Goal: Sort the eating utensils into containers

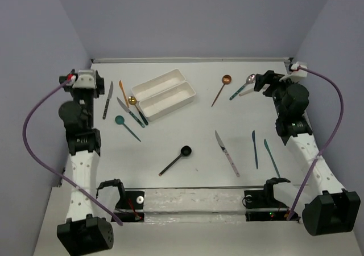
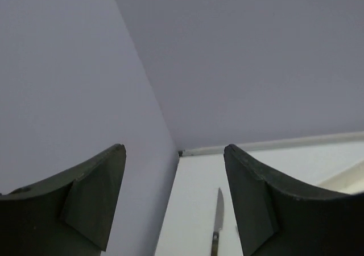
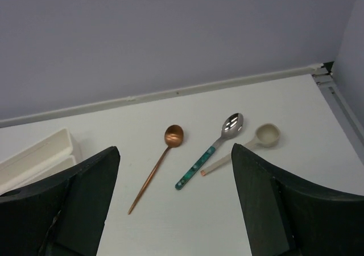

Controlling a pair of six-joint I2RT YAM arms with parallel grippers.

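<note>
Two white containers lie side by side at the back centre. Utensils are scattered over the table. Left of the containers lie a silver knife, an orange-handled knife, a gold spoon and a teal spoon. Nearer the front lie a black spoon, a silver knife and two teal knives. My right gripper is open above a copper spoon, a teal-handled silver spoon and a cream spoon. My left gripper is open and empty, facing the back left corner, with a knife below it.
Grey walls close the table on the left, back and right. A rail runs along the back edge. Purple cables loop beside both arms. A container's end shows at the left of the right wrist view.
</note>
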